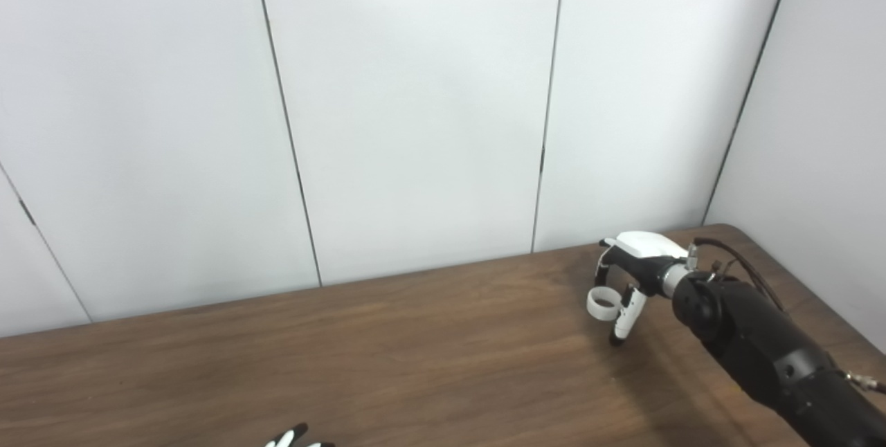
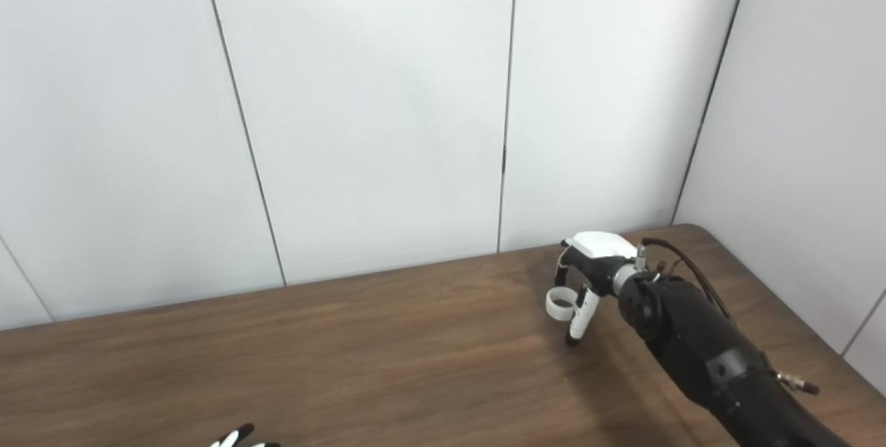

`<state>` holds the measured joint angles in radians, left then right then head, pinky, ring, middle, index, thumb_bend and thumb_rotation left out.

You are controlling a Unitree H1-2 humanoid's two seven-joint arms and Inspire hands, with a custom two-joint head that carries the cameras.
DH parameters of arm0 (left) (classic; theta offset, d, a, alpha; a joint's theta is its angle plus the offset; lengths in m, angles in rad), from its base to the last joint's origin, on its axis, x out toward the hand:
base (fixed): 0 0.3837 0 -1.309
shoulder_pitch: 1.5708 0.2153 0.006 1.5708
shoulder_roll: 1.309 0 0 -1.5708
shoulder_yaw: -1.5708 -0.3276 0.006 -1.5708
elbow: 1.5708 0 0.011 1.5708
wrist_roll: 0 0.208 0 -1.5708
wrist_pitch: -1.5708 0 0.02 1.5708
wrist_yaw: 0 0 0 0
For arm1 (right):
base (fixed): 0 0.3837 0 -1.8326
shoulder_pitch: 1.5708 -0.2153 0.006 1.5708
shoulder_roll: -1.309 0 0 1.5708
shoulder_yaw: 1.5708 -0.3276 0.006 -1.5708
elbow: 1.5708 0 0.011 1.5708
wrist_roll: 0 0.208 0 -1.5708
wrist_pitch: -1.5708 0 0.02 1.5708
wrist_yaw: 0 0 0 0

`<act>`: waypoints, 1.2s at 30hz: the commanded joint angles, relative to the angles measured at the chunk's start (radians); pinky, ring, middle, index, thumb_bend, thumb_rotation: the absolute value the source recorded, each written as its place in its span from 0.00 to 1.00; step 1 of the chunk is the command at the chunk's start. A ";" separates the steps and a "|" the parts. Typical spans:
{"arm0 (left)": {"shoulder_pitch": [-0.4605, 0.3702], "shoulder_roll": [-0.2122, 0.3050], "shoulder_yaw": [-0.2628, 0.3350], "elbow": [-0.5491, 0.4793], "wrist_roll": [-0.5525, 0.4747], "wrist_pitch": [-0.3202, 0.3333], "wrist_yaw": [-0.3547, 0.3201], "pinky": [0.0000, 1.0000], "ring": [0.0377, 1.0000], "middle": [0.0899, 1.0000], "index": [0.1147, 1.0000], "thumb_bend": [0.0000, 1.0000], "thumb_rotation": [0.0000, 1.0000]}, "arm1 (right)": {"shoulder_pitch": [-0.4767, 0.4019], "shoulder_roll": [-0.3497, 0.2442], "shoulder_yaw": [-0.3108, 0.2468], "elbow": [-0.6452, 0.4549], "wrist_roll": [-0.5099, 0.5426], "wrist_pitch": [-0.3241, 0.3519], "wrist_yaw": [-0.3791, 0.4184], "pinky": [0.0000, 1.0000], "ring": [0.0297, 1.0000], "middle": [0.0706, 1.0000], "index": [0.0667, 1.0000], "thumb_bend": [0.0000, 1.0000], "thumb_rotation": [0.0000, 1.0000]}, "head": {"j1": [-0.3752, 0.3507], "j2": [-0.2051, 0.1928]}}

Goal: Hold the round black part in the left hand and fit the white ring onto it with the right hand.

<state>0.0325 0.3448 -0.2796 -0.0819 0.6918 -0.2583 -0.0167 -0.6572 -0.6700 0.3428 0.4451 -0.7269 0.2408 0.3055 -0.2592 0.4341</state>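
Observation:
My right hand (image 1: 633, 274) reaches over the far right part of the wooden table (image 1: 415, 350), its fingers curled down around a small white ring (image 1: 601, 302). The ring (image 2: 560, 303) sits between fingers and thumb, just above or on the table; I cannot tell which. Only the black-and-white fingertips of my left hand (image 1: 294, 439) show at the bottom edge, left of centre, so whether it is open or shut is hidden. No round black part is visible in either view.
White wall panels (image 1: 415, 108) rise right behind the table's far edge, and another wall stands along the right. The table's rounded far-right corner (image 1: 727, 231) lies just beyond my right hand. My black right forearm (image 1: 768, 357) crosses the right side.

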 commanded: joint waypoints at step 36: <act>-0.007 0.018 0.012 0.044 0.013 -0.012 -0.001 1.00 1.00 0.85 0.41 0.52 0.04 | 0.012 -0.025 -0.040 -0.058 0.003 -0.060 -0.083 1.00 1.00 0.93 0.44 0.52 0.12 | 0.024 0.014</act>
<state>0.0282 0.3457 -0.2705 -0.0735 0.6929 -0.2721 -0.0161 -0.6216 -0.6716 0.3196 0.4167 -0.7295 0.1932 0.2405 -0.2347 0.4479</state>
